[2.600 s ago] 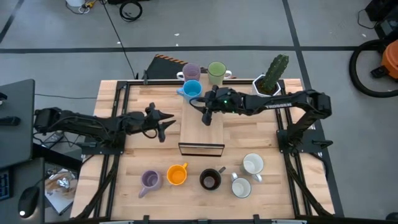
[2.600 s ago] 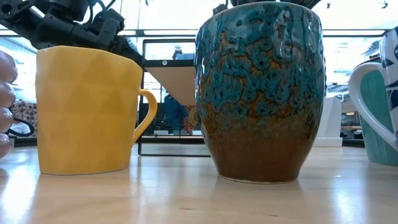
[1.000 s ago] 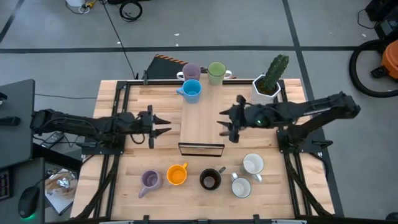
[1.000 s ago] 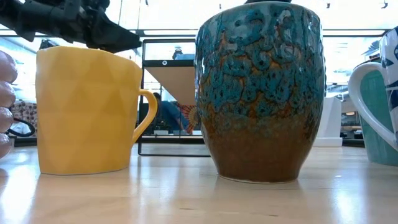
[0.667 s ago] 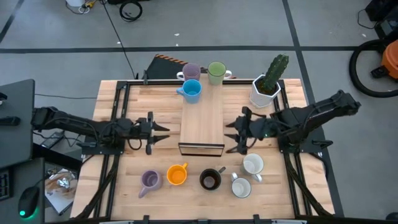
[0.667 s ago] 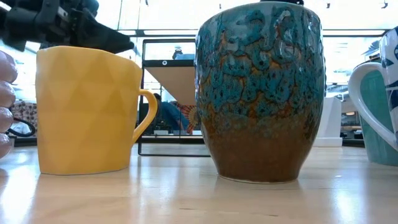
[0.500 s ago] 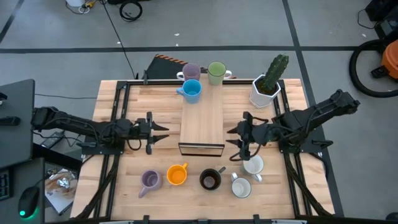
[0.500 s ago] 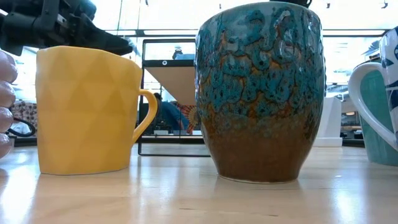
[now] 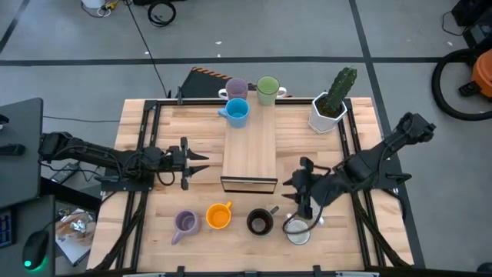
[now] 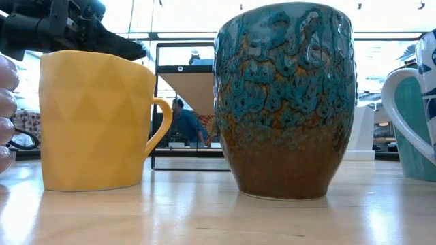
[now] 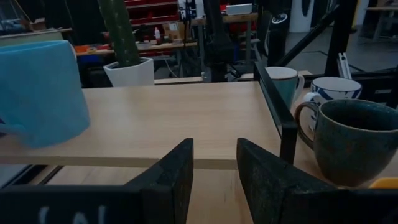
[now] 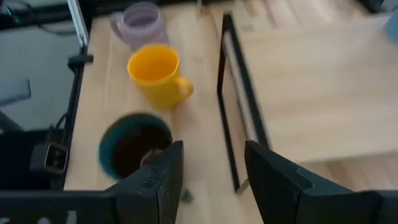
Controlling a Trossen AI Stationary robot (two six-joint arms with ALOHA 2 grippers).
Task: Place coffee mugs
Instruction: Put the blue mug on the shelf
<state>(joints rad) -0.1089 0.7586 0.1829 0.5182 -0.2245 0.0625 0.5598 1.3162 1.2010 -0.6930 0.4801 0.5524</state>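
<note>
Three mugs stand at the far edge: lilac (image 9: 235,88), green (image 9: 267,89), and light blue (image 9: 237,111) on the wooden shelf's (image 9: 250,150) far left corner. Along the near edge stand a lilac mug (image 9: 185,224), an orange mug (image 9: 219,215), a black mug (image 9: 260,221) and a white mug (image 9: 296,229). My right gripper (image 9: 301,206) hangs open over the white mug, tipped downward, and its arm covers the spot behind it. My left gripper (image 9: 201,158) waits open and level, left of the shelf.
A white faceted pot with a cactus (image 9: 328,108) stands at the far right. Black frame rails (image 9: 146,138) run along both table sides. The shelf's dark metal frame (image 12: 227,93) rises between the near mugs and the shelf top. Bare wood lies left of the lilac mug.
My right gripper has swung from beside the shelf's right side toward the table's near edge, tipping downward and rolling, and now hangs over the white mugs. Its fingers keep the same gap. No mug has moved.
</note>
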